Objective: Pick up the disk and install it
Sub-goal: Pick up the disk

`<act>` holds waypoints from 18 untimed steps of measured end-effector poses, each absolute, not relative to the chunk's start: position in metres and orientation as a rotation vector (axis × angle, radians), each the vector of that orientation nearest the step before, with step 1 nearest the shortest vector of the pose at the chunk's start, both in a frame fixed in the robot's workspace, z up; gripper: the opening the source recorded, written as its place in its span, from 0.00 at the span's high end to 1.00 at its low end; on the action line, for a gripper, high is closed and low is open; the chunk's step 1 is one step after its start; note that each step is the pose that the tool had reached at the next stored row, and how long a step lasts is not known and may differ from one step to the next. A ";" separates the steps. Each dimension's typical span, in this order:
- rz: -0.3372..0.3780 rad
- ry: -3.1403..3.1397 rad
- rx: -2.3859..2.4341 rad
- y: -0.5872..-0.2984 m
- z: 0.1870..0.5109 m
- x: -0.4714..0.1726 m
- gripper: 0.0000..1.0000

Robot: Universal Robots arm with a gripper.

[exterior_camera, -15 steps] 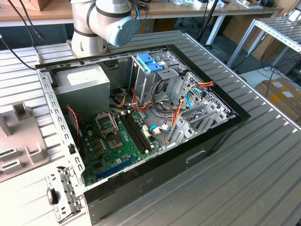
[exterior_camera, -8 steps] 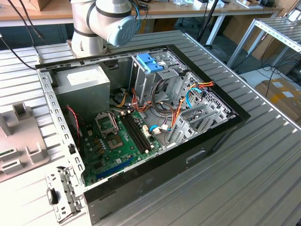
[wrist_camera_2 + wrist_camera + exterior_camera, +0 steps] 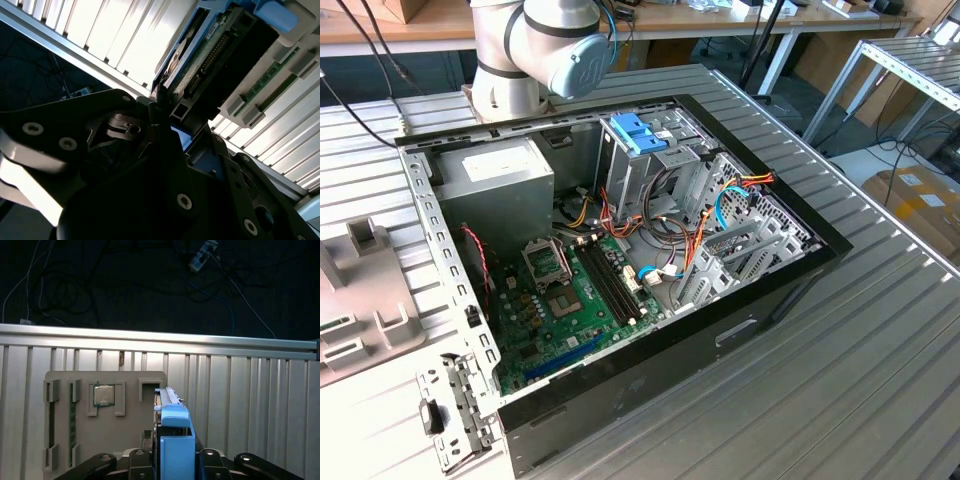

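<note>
The disk (image 3: 175, 440), a dark drive with bright blue rails, is held in the air above the right edge of the grey parts tray (image 3: 130, 385) in the first wrist view. My gripper (image 3: 176, 457) straddles it, one dark finger (image 3: 142, 460) against each side, shut on it. In the second wrist view the disk (image 3: 220, 55) runs away from the gripper (image 3: 182, 130) with its connector end showing. The open computer case (image 3: 620, 250) lies in the middle of the exterior view, with the arm's base (image 3: 535, 50) behind it.
The tray also holds a processor chip (image 3: 103, 395) and memory sticks (image 3: 72, 420). It lies at the exterior view's left as the grey tray (image 3: 360, 300). A lighter blue bracket (image 3: 638, 130) tops the drive cage. Cables (image 3: 710, 215) cross inside the case. A loose metal bracket (image 3: 455, 410) lies in front.
</note>
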State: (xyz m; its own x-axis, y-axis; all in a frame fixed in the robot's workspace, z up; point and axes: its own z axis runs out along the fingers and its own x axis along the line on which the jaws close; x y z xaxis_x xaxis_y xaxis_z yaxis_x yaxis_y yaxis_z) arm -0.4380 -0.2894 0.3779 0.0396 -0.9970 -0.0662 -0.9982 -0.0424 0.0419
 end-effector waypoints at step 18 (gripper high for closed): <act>0.130 2.158 -2.249 -0.289 0.383 -0.438 0.63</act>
